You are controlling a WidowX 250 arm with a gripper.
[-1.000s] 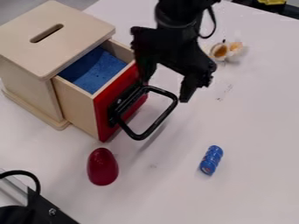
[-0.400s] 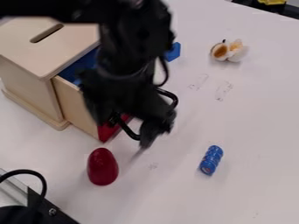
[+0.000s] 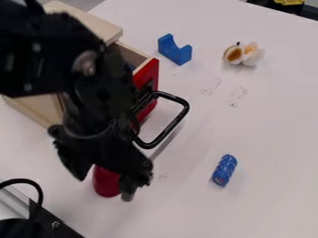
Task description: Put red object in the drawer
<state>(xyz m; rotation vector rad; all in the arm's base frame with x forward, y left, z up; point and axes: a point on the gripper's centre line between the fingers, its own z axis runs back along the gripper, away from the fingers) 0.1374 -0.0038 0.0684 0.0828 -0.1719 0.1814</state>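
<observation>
Egg [image 3: 106, 183] on desk [image 3: 248, 139] near drawer [image 3: 147, 76], right by your fingers [image 3: 129, 185], which are spread apart. Looks light, stiff, kinda slippery. I'd squeeze fat middle; pinch tapered tip and it'll probably squirt out on you.

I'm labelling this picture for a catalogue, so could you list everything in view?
Box: one, light wood, upper left
Drawer: one, red front, pulled out of box
Handle: one, black, on drawer front
Egg-shaped object: one, red, beneath tool
Notched block: one, blue, beyond drawer
Cylinder: one, blue, right of handle
Small item: one, white and brown, upper right
Cable: one, black, lower left
Table: one, white, underneath
Arm: one, black, upper left
Tool: one, black, over egg-shaped object
</observation>
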